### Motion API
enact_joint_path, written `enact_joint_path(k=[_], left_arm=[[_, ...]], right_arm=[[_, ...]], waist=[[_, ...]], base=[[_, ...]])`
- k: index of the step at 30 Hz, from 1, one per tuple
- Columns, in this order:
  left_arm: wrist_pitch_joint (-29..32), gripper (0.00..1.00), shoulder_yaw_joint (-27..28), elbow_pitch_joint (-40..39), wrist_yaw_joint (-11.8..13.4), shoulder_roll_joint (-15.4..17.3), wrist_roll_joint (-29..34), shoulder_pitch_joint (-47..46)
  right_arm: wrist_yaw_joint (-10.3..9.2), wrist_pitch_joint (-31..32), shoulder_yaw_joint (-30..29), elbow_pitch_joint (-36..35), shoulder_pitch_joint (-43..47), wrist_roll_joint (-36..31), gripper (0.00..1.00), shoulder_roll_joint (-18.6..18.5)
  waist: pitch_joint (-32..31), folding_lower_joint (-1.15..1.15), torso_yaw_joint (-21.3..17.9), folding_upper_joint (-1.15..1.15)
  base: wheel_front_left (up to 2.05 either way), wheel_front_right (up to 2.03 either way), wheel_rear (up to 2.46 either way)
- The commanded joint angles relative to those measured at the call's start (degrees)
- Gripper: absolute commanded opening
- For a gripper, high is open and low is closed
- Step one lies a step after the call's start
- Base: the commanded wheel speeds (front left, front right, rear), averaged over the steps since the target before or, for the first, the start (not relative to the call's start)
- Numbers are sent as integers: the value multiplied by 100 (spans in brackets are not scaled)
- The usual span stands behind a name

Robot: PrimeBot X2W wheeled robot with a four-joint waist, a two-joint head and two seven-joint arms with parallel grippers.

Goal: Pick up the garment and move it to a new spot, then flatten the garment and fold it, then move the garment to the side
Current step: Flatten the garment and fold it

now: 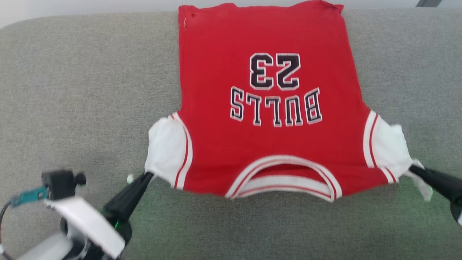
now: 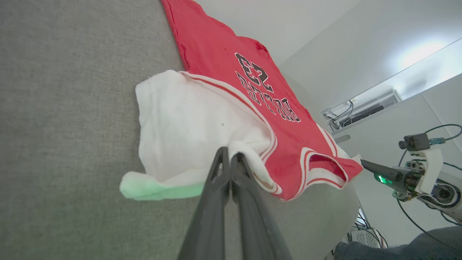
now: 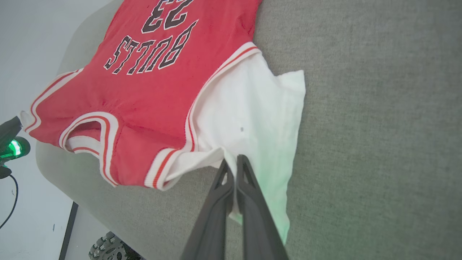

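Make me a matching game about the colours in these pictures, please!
Things:
1. shirt
2. sleeves
3. number
4. cushion

Colours:
A. white
B. grey
C. red
D. black with a white edge

Right pairs: 1-C, 2-A, 3-D, 4-B.
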Motion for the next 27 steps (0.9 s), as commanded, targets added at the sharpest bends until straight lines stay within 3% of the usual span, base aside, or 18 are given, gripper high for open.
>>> enact_joint_path(k=[1, 7, 11, 18, 23, 24, 26, 27], left_arm=[[-31, 0, 22, -48, -10, 63, 26, 115], [-33, 0, 285, -595, -3, 428, 341, 876], [-28, 0, 138, -642, 63, 148, 678, 936], [144, 0, -195, 198, 34, -625, 881, 628], [122, 0, -290, 723, 2, -915, 996, 478], [124, 0, -303, 792, -5, -949, 1002, 457], [121, 0, -327, 881, -7, -992, 1008, 428], [115, 0, -340, 904, -5, -1005, 1013, 413]], right_arm=[[-2, -58, -7, -43, 89, 65, 0, -55], [-2, -470, 53, -712, 815, 384, 0, -670], [-3, -657, 168, -655, 1022, 266, 0, -825], [-2, -252, 452, 59, 803, -29, 0, -217], [-3, -104, 552, 511, 613, -318, 0, 269], [-4, -86, 557, 552, 583, -375, 11, 326], [-11, -93, 545, 629, 527, -511, 64, 394], [-15, -88, 529, 652, 506, -565, 100, 397]], waist=[[3, 0, 0, 0], [39, 0, 65, 0], [56, 0, 122, 0], [108, 0, 157, 0], [175, 0, 166, 0], [185, 0, 163, 0], [201, 0, 153, 0], [204, 0, 147, 0]], base=[[0, 0, 0], [0, 0, 0], [0, 0, 0], [0, 0, 0], [0, 0, 0], [0, 0, 0], [0, 0, 0], [0, 0, 0]])
